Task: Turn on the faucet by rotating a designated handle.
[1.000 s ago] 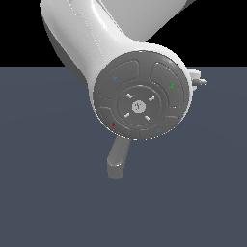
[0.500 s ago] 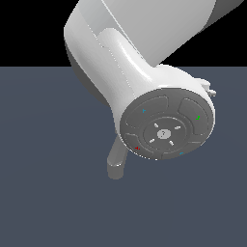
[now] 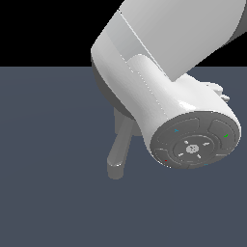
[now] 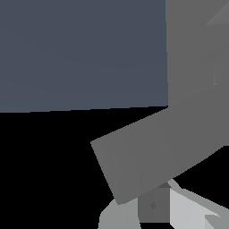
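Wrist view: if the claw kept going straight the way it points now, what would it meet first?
Probably the faucet: its flat grey bar lies right ahead of the claw and looks very close. Depth is hard to judge, and I can't tell whether this bar is the handle or whether they touch.

The robot arm [image 3: 164,72] filled the upper right of the exterior view, reaching down from the far top toward the near right, with its round end cap [image 3: 195,142] facing the camera. Behind it, toward the exterior view's left, the faucet [image 3: 119,154] stood on the floor [image 3: 48,169], mostly hidden by the arm; only its spout [image 3: 117,161] reached out nearer than the rest. In the wrist view a flat bar of the faucet [image 4: 152,152] lay close before the camera, over the floor [image 4: 80,53] beyond.
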`<state>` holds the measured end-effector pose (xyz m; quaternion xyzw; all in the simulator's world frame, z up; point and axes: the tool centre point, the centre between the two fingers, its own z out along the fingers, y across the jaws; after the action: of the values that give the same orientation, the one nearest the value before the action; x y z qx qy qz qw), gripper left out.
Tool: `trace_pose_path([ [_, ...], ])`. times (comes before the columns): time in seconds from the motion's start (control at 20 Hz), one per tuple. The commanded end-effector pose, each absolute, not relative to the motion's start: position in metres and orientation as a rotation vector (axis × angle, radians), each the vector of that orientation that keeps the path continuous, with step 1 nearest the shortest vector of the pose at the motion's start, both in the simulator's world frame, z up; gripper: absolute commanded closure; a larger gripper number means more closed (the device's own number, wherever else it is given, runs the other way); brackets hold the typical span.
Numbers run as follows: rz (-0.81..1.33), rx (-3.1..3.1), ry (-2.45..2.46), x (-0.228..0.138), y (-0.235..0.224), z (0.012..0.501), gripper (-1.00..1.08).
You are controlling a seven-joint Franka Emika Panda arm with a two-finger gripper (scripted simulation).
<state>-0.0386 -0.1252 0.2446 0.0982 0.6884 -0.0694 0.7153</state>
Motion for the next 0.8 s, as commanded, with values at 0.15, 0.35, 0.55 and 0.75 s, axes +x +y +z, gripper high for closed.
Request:
trace_pose_path([
  [0.15,-0.146,0.173,1.556,-0.037,-0.127,0.237,1.08],
  [0.35,-0.146,0.171,1.557,-0.037,-0.130,0.225,1.08],
  [0.55,-0.146,0.169,1.559,-0.038,-0.133,0.214,1.08],
  [0.75,-0.146,0.168,1.560,-0.038,-0.136,0.202,1.08],
])
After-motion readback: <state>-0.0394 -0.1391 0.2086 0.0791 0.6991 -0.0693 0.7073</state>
